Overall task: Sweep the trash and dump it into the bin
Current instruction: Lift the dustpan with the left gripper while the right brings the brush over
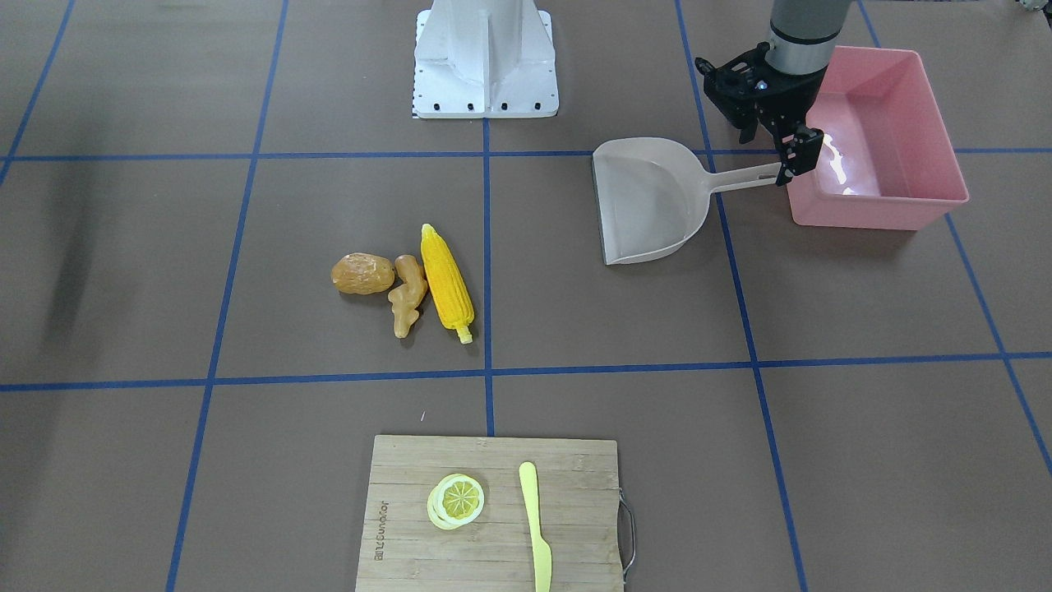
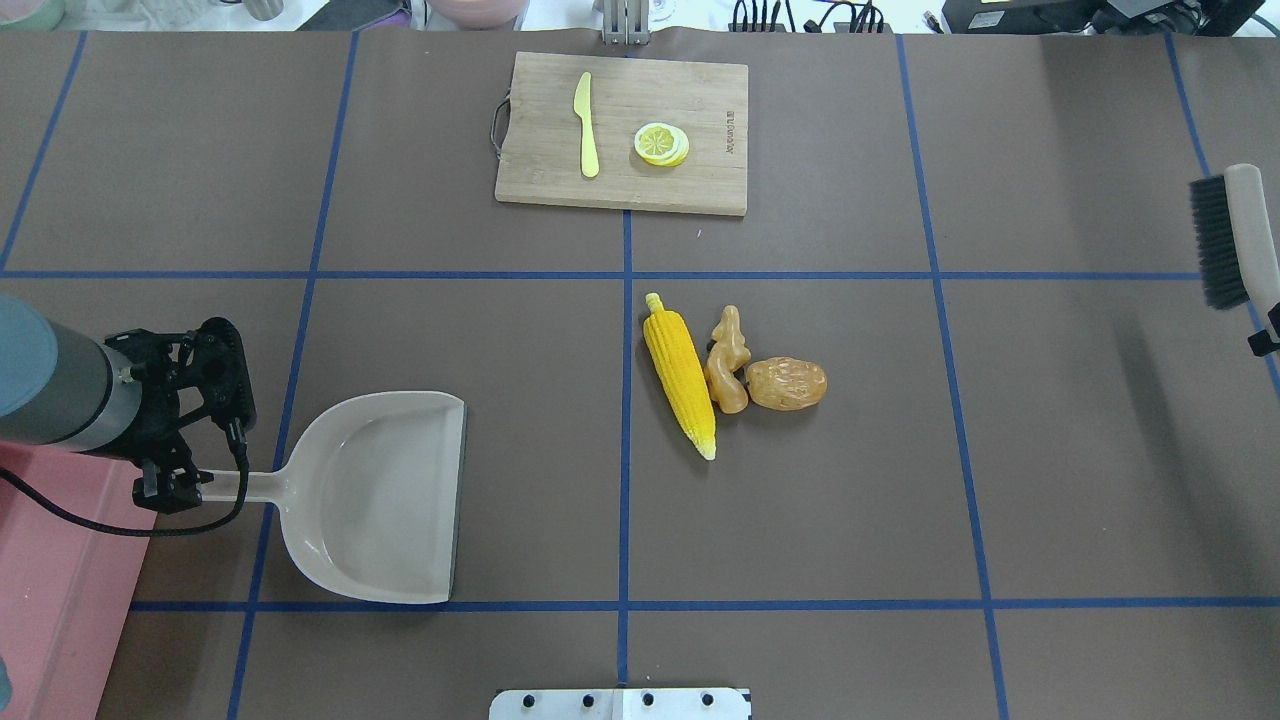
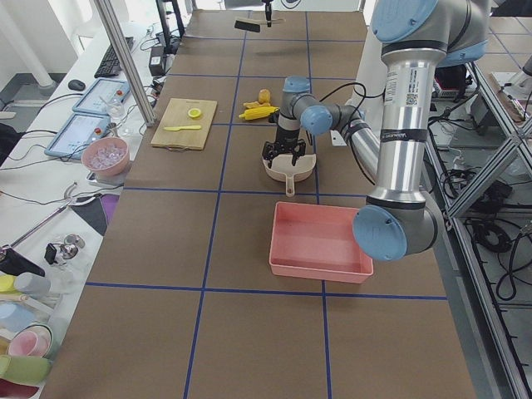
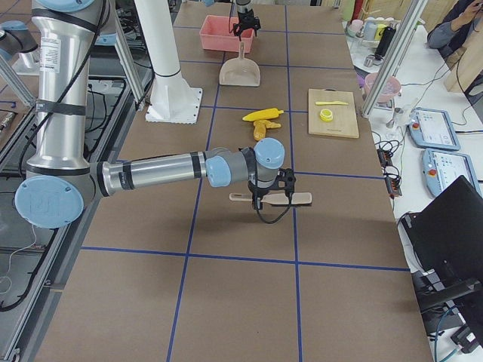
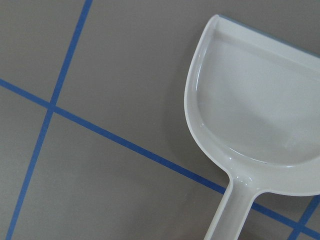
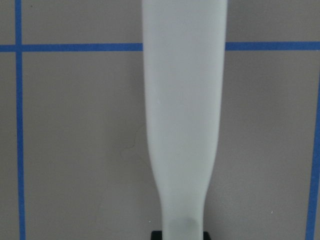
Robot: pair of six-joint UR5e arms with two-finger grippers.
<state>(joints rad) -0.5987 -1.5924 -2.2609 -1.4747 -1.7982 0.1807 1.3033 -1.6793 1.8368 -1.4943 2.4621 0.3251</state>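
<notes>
- The trash lay bunched near the middle of the brown desk [image 2: 850,500], the three pieces touching side by side. A yellow toy corn cob [image 2: 680,375] was toward the robot's left, a knobbly tan ginger root [image 2: 728,362] sat in the middle, and a brown-orange potato [image 2: 787,383] was toward its right.
- The left pincer [image 1: 791,163] was open above the handle end of a beige-grey plastic dustpan [image 2: 390,500]. The dustpan's open lip faced the pile across a stretch of desk, and the corn cob's long axis ran nearly parallel to that lip, a little slanted.
- The right pincer [image 4: 266,197] carried a pale-handled brush with black bristles [image 2: 1228,235] out beyond the potato side. The brush was well apart from the pile and held off the desk, with its shadow falling beside it. The jaws were barely in view, so their being pressed on the handle was probable rather than plainly seen.
- The trash thus sat between the two tools, with the dustpan the nearer. The coming move would likely need the brush to come in from the robot's right and push leftward, broadside against the pile, toward the lip.
- The toys looked smooth, hard and rounded, so the potato and corn cob might well roll aside rather than slide.
- The pink rectangular plastic bin [image 1: 871,212] stood at the robot's left, just beside the left pincer, its glossy inside catching the light.
- A wooden cutting board [image 2: 700,170] with a lemon slice [image 2: 661,144] and a pale yellow knife [image 2: 586,125] lay at the far side, apart from the pile.
</notes>
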